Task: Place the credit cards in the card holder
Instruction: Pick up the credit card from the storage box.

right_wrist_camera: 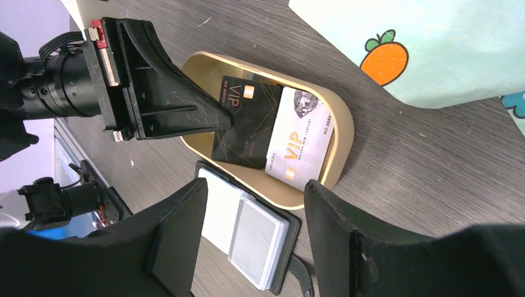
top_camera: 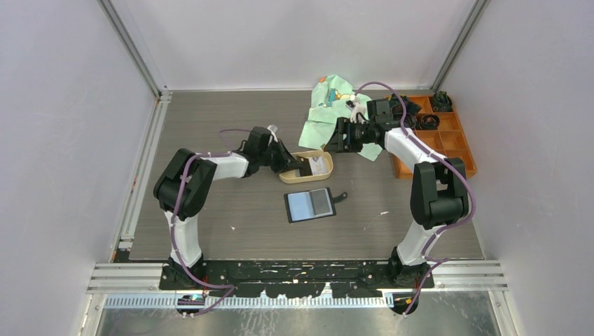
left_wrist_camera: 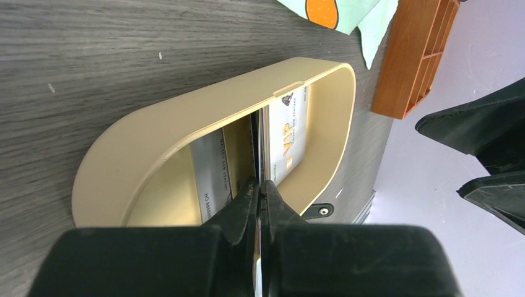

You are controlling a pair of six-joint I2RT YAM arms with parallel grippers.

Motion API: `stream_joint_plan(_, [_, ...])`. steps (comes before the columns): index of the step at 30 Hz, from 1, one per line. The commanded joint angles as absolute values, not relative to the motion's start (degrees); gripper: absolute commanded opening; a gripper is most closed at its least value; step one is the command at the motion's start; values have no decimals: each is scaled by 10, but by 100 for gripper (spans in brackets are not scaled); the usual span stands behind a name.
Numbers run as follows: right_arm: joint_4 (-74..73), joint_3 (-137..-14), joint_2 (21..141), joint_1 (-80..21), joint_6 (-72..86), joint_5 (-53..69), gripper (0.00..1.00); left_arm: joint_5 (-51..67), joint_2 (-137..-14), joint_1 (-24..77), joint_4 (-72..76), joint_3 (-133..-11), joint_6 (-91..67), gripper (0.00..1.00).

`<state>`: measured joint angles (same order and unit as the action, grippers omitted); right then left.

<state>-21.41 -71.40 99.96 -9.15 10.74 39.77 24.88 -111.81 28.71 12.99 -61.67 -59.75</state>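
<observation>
Grey wood-grain table (top_camera: 210, 112) under me, and we're live. At the back lies the rumpled green cloth (top_camera: 326, 112) with its cartoon carrot. The orange compartment box (top_camera: 455, 143) sits off on my right side with dark bits in its far cells. Nearer the middle is the tan oval tray (top_camera: 308, 179), and just in front of it, close but not touching as far as I can tell from above, the black card holder (right_wrist_camera: 290, 241) lies open flat, snap tab pointing right. One of its sides is plain pale blue, the other a stack of empty clear sleeves that looks grey. Down in the tray there are cards side by side: a grey card on the side nearer my left arm, then a black VIP card, and a white VIP card (right_wrist_camera: 300, 142) next to it, flat on the tray floor. My left gripper (left_wrist_camera: 260, 182) is reaching into the tray from the left with its fingers pressed tight together on the black card's edge. My own wrist view shows the card edge-on, a thin dark line between the pads. My right gripper (right_wrist_camera: 254, 189) hangs above the tray and holder with its jaws spread wide and nothing between them.
</observation>
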Motion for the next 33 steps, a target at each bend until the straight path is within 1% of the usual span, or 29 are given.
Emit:
stream_joint_plan(1, [-197,-716,966,-89,109,416,64,240,-1067,284,137,-605,-570,0])
stream_joint_plan(5, [-194,-711,946,-89,72,446,65,233,-1021,284,158,-578,-546,0])
stream_joint_plan(12, [-182,-671,876,-90,-31,527,65,254,-931,283,245,-507,-511,0])
stream_joint_plan(17, [-103,-589,799,-95,-58,606,65,297,-855,288,361,-427,-511,0])
stream_joint_plan(21, [-34,-515,734,-96,-72,657,65,309,-782,311,423,-365,-496,0])
stream_joint_plan(23, [-42,-498,708,-97,-89,674,65,309,-744,324,437,-338,-487,0])
stream_joint_plan(27, [-117,-495,696,-97,-148,707,65,302,-684,350,450,-284,-466,0])
stream_joint_plan(33, [-172,-486,686,-97,-204,762,70,268,-607,393,461,-205,-425,0])
